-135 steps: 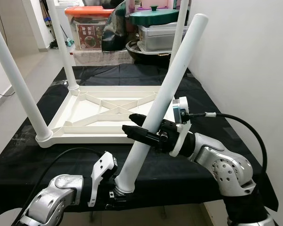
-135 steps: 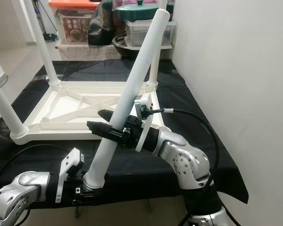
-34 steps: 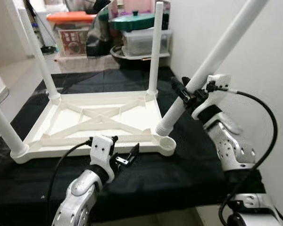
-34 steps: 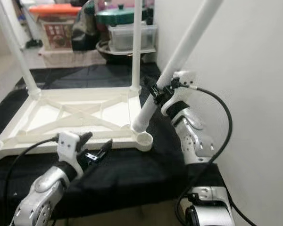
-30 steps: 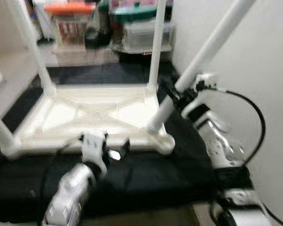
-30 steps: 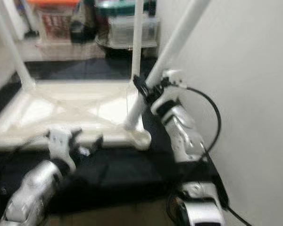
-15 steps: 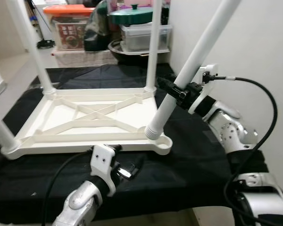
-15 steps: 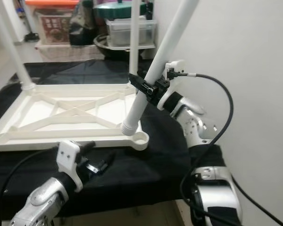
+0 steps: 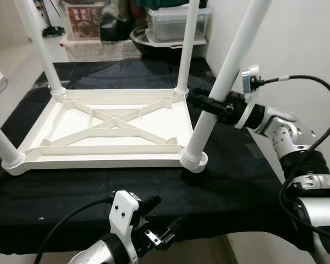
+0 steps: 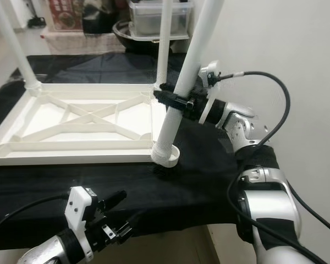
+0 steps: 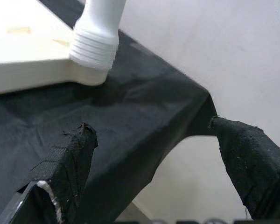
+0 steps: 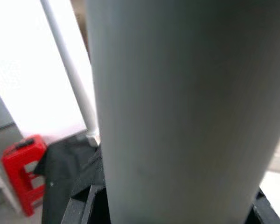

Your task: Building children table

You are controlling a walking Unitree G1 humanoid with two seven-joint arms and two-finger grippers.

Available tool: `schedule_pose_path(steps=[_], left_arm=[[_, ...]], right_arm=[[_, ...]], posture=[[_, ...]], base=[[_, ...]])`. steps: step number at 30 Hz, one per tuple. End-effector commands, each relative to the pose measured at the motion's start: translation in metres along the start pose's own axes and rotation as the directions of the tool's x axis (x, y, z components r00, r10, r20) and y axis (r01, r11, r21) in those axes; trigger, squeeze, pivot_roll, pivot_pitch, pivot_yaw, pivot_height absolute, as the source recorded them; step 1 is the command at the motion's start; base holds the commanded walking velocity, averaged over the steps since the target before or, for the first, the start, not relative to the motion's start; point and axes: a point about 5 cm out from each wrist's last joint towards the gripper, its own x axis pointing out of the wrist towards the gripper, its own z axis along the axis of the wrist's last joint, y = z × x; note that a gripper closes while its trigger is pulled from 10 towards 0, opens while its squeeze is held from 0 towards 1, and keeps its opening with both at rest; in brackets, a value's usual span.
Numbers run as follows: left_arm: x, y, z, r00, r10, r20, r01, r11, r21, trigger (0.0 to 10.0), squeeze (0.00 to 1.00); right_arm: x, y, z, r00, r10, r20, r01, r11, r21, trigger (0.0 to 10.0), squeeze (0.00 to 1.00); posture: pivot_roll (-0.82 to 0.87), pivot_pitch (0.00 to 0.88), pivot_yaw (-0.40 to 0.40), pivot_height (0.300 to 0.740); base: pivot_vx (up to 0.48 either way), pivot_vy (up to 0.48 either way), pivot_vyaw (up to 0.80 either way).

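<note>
Seating the fourth table leg [image 9: 217, 98]: its threaded foot meets the near-right corner socket [image 9: 194, 160] of the upturned tabletop [image 9: 107, 131], long axis leaning away rightward. The right gripper [image 9: 209, 104] clamps mid-shaft; the left gripper [image 9: 157, 228] hangs empty, fingers apart.

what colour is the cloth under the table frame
Black; the cloth under the white frame shows best in the left eye view.

Leg [image 9: 225, 77] top cut off by frame edge. Three other legs [image 9: 38, 49] likewise cropped above. Storage boxes [image 9: 176, 22] behind table partly out of frame. Left gripper [image 9: 154, 231] near bottom edge, arm cropped.
</note>
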Motion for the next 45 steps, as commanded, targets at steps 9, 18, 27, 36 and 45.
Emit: schedule_pose_path(steps=[9,18,27,36,45], left_arm=[[-0.012,-0.010,-0.001,0.999,0.001,-0.045,-0.002,1.000,-0.026,10.0,0.00],[-0.015,-0.012,-0.002,0.998,0.001,-0.058,-0.002,1.000,-0.028,10.0,0.00],[-0.017,-0.014,-0.001,0.997,-0.001,-0.074,-0.001,1.000,-0.027,10.0,0.00],[-0.018,-0.015,-0.001,0.996,-0.006,-0.088,0.004,1.000,-0.029,10.0,0.00],[-0.018,-0.015,0.000,0.996,0.000,-0.091,-0.002,1.000,-0.026,10.0,0.00]], right_arm=[[0.007,-0.002,0.008,0.997,0.071,-0.040,-0.074,0.995,-0.073,10.0,0.00],[0.011,-0.005,0.007,0.993,0.066,-0.093,-0.075,0.992,-0.097,10.0,0.00],[0.005,-0.008,0.004,0.991,0.061,-0.121,-0.073,0.993,-0.090,10.0,0.00],[0.002,-0.013,0.001,0.990,-0.006,-0.140,-0.010,0.994,-0.111,10.0,0.00],[-0.001,-0.008,-0.002,0.983,0.102,-0.150,-0.110,0.993,-0.048,10.0,0.00]], posture=[[0.12,0.223,-0.026,0.740],[0.13,0.218,-0.030,0.740],[0.13,0.223,-0.028,0.740],[0.13,0.231,-0.024,0.740],[0.13,0.245,-0.024,0.740]], base=[[0.000,0.000,0.00],[0.000,0.000,0.00],[0.000,0.000,0.00],[0.000,0.000,0.00],[0.000,0.000,0.00]])
